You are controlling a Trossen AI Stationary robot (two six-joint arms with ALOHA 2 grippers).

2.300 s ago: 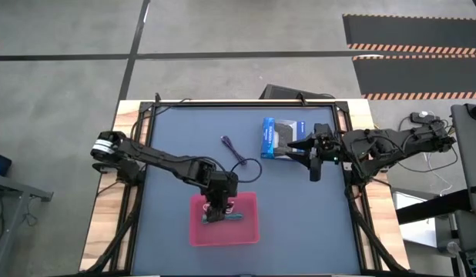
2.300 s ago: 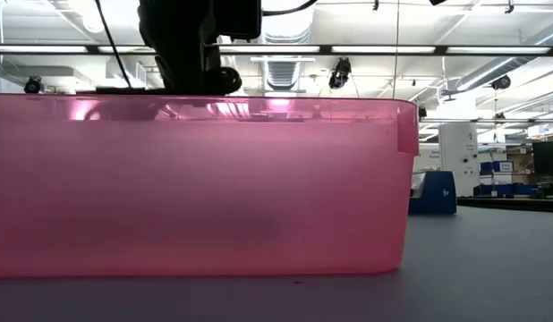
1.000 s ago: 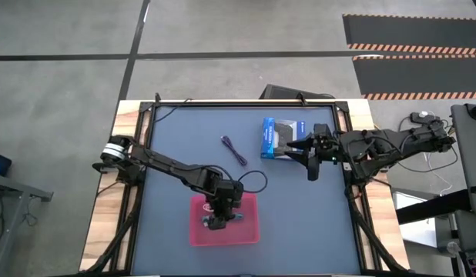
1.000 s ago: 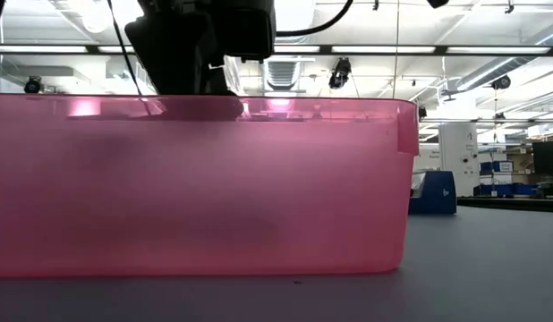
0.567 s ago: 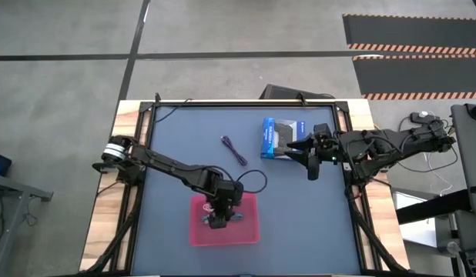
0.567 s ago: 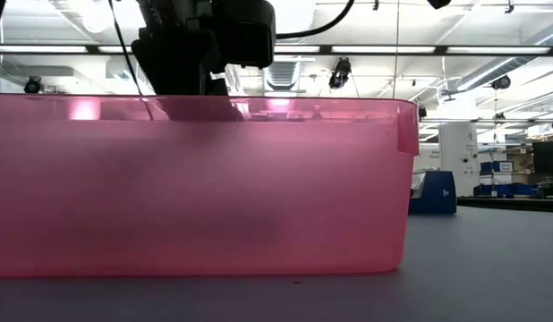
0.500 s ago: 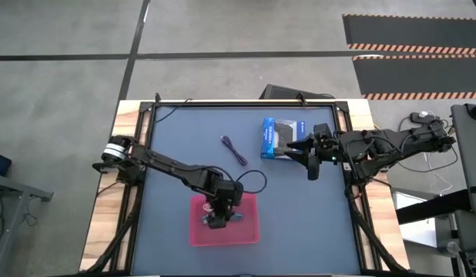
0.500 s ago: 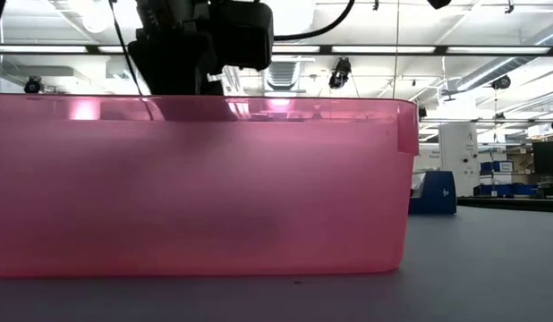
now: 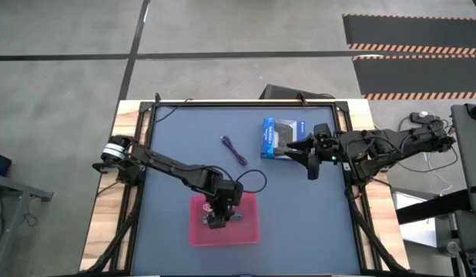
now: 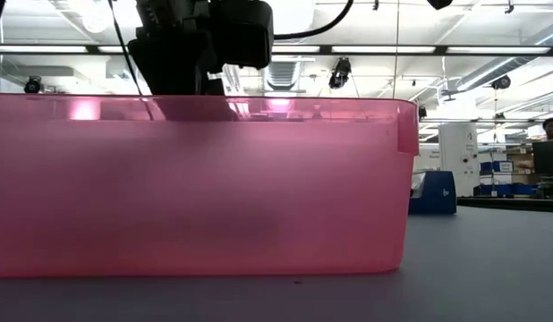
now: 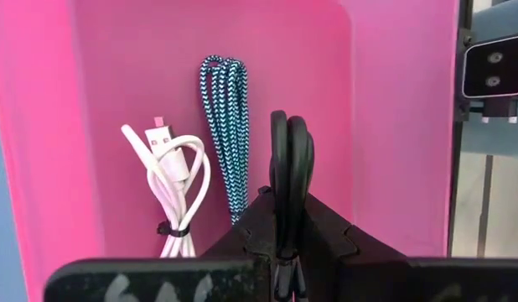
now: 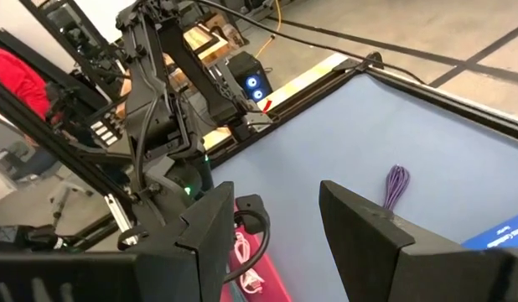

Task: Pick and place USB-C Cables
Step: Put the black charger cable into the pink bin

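L gripper (image 11: 286, 252) is inside the tray (image 9: 249, 231), fingers pinched on the black cable (image 11: 289, 172), its loop pointing straight ahead, beside teal (image 11: 227, 126) & white (image 11: 177, 176) cables. Purple cable (image 9: 234, 150) lies on the surface, slanted, between the arms; R gripper (image 12: 271, 214) waits w/ fingers partly open by the box (image 9: 270, 138).

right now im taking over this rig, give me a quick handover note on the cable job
Left end effector: shut on the black cable, low inside the pink tray.
Right end effector: open, empty, waiting above the table beside the blue-and-black box.
Done: white cable and teal cable lie on the tray floor.
In progress: the black cable is over the tray but not yet released.
Left: purple cable lies on the table, behind the tray.
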